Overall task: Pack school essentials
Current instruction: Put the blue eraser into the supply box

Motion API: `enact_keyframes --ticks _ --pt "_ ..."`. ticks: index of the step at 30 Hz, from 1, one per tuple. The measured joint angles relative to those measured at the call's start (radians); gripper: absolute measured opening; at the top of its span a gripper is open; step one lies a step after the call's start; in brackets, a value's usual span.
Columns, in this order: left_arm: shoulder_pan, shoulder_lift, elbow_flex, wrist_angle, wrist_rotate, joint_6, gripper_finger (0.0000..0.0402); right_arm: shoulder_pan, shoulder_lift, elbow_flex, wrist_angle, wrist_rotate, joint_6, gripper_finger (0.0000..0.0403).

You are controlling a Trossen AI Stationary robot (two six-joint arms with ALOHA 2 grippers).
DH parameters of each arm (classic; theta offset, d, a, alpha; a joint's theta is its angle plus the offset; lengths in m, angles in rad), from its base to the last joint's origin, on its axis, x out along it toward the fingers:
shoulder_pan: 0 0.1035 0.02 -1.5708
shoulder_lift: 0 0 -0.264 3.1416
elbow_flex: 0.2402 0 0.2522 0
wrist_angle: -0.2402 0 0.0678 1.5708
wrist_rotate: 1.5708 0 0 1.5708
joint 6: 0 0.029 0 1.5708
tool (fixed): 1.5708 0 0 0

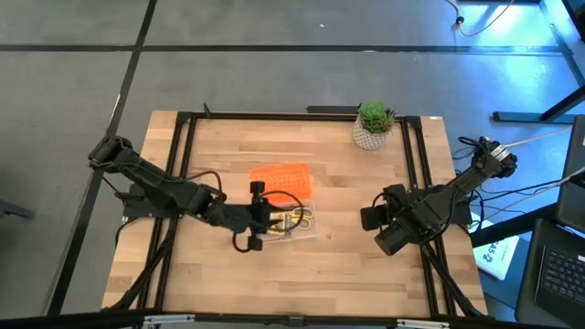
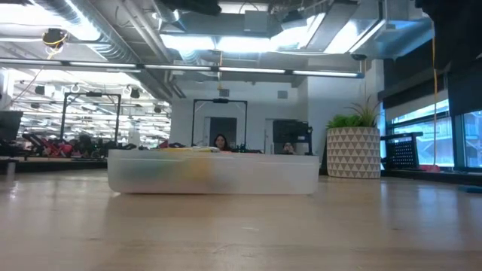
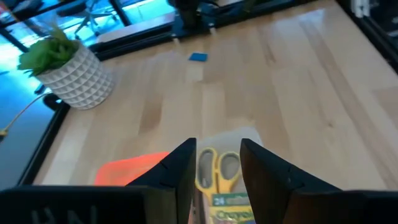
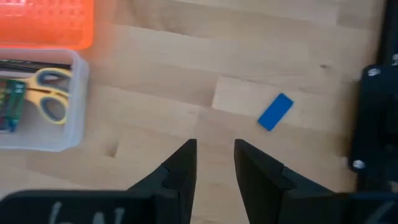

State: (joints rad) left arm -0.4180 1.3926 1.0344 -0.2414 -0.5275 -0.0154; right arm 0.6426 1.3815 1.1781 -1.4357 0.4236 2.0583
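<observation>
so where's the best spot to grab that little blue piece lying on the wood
Take the small flat blue rectangular piece across its two long edges, at mid-length, coming straight down from above. It lies flat and alone on the bare wooden table, slanted, so the right hand, open and nearest, would likely need to turn to match that slant.

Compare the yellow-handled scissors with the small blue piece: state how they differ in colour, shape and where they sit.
The yellow-handled scissors have yellow loop handles; the small blue piece is solid blue. The scissors are looped and long; the blue piece is a plain flat rectangle. The scissors lie inside the clear case beside the crayon box; the blue piece lies alone on the bare table, outside the case. Both lie flat, and neither gripper holds them.
</observation>
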Motion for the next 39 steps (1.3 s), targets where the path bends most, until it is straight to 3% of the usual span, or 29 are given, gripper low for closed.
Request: enact_keyframes --ticks 21,25,33,39 --pt "0.078 0.0 0.0 0.011 -0.006 -0.001 0.0118 0.0 0.0 -0.007 0.053 -0.001 -0.006 0.011" --pt "0.078 0.0 0.0 0.01 -0.006 -0.001 0.0118 0.0 0.0 -0.007 0.052 -0.067 0.006 0.011" --pt "0.078 0.0 0.0 0.01 -0.006 -0.001 0.0118 0.0 0.0 -0.007 0.046 -0.11 0.306 0.011" --pt "0.078 0.0 0.0 0.01 -0.006 -0.002 0.0118 0.0 0.0 -0.007 0.041 -0.137 0.41 0.011"
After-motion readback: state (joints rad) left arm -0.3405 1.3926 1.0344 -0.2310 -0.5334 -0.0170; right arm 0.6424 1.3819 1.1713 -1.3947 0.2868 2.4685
